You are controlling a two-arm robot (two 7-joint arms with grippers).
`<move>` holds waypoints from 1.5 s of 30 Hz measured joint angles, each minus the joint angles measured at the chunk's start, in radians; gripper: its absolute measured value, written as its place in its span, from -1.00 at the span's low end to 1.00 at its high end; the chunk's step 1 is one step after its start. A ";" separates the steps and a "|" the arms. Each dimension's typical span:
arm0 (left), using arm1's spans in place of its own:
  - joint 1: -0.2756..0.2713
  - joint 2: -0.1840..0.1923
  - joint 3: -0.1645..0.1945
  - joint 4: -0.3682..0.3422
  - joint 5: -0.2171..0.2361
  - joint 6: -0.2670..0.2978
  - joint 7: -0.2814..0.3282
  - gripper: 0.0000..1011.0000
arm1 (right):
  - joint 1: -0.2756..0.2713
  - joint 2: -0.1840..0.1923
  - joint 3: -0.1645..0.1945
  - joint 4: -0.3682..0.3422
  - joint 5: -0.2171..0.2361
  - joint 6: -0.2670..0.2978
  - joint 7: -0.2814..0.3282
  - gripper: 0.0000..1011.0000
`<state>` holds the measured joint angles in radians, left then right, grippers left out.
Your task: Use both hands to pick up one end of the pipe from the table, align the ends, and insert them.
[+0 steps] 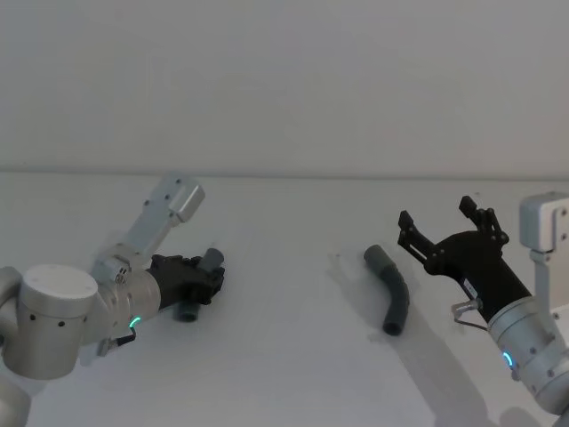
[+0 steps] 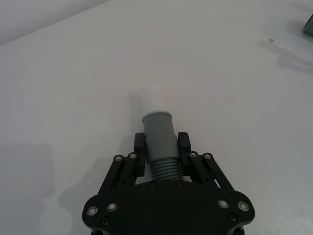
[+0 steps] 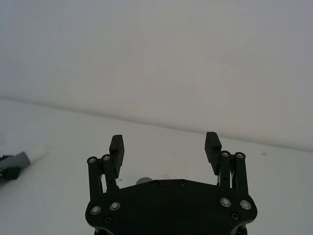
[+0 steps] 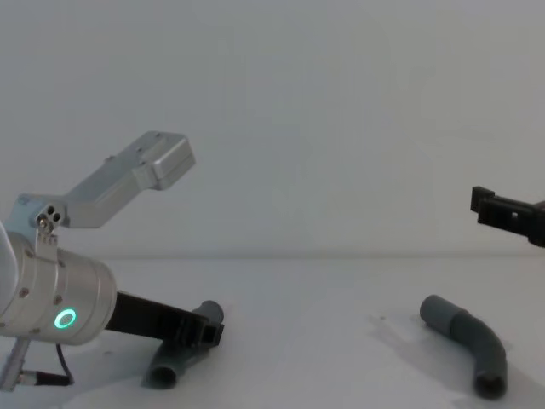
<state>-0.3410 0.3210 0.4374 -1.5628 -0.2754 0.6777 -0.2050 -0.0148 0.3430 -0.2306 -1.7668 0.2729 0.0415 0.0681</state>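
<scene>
Pale wall (image 1: 284, 80) at bk, tiny dark speck (image 2: 270, 40)

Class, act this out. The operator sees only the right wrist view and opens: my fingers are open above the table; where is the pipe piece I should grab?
Observer: The head view shows the loose pipe piece lying on the table to the left of your right gripper.
Operator: Am I low enough?
Observer: No; in the chest view that gripper hangs well above the piece.
Operator: And the other arm?
Observer: The left wrist view shows the left gripper shut on the ribbed part of the other piece.
</scene>
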 joint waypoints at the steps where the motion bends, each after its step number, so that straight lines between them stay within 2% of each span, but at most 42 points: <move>1: 0.000 0.000 0.000 0.000 0.000 0.000 0.000 -0.26 | 0.000 0.002 -0.001 0.000 -0.003 0.003 0.000 0.99; 8: 0.000 0.000 0.000 0.000 0.000 0.000 0.000 -0.26 | 0.002 0.021 -0.019 -0.005 -0.039 0.034 0.005 0.99; 13: 0.000 0.000 0.000 0.000 0.000 0.000 0.000 -0.26 | 0.007 0.038 -0.040 -0.010 -0.074 0.079 0.012 0.99; 16: 0.000 0.000 0.000 0.000 0.000 0.000 0.000 -0.26 | 0.014 0.047 -0.053 -0.013 -0.095 0.126 0.018 0.99; 17: 0.000 0.000 0.000 0.000 0.000 0.000 0.000 -0.26 | 0.014 0.047 -0.053 -0.013 -0.095 0.126 0.018 0.99; 21: 0.000 0.000 0.000 0.000 0.000 0.000 0.000 -0.26 | 0.025 0.050 -0.064 -0.014 -0.106 0.194 0.027 0.99; 29: 0.000 0.000 0.000 0.000 0.000 0.000 0.000 -0.26 | 0.046 0.038 -0.063 -0.011 -0.096 0.311 0.043 0.99; 30: 0.000 0.000 0.000 0.000 0.000 0.000 0.000 -0.26 | 0.052 0.032 -0.060 -0.008 -0.088 0.338 0.045 0.99; 37: 0.000 0.000 0.000 0.000 0.000 0.000 0.000 -0.26 | 0.086 -0.001 -0.037 0.014 -0.049 0.436 0.060 0.99; 45: 0.000 0.000 0.000 0.000 0.000 0.000 0.000 -0.26 | 0.115 -0.021 -0.022 0.037 -0.025 0.498 0.076 0.99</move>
<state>-0.3409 0.3209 0.4374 -1.5628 -0.2755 0.6777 -0.2050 0.0998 0.3220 -0.2528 -1.7302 0.2481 0.5392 0.1443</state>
